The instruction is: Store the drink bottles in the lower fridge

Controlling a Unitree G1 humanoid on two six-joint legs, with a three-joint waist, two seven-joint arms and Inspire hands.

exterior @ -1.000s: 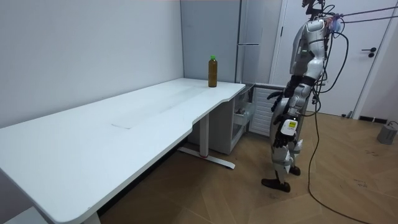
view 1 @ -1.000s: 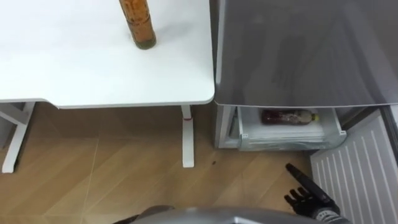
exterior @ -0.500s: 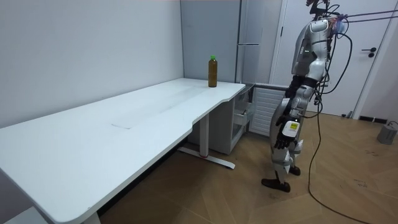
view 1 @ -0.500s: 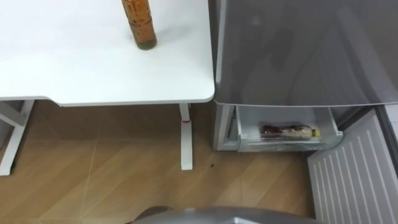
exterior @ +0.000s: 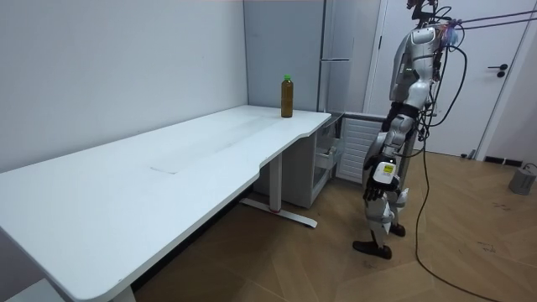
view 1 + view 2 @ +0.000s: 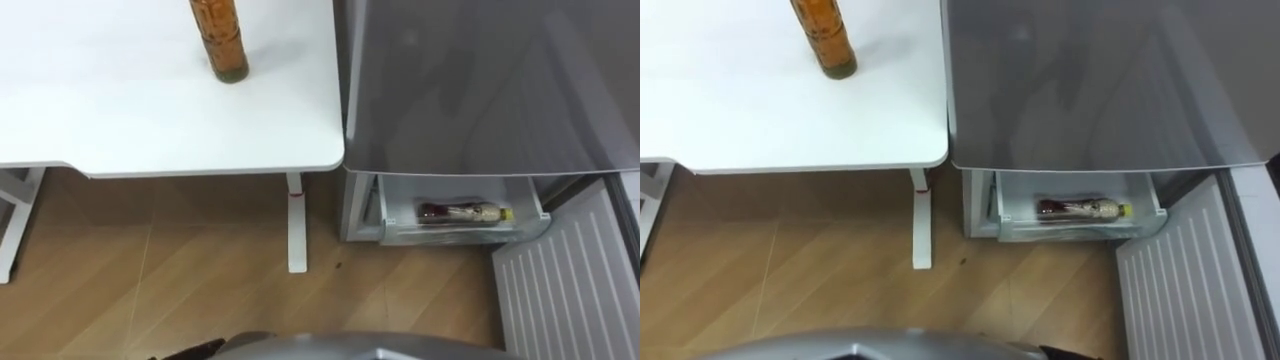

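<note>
Halfway, I'd say: one dark bottle with a pale label [image 6: 460,212] lies in the open white fridge drawer [image 6: 400,232]. The amber bottle [image 6: 222,40] waits upright on the white worktop [image 6: 150,110]. The left hand [image 5: 372,191] hangs low, open and empty.

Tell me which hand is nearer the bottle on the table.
Left. The left hand hangs low on the table side, below the bottle; the right hand is on the fridge side.

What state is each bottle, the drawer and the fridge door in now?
Table bottle: upright on the white table.
Drawer bottle: lying on its side in the drawer.
Lower fridge drawer: pulled open.
Lower fridge door: swung open.
</note>
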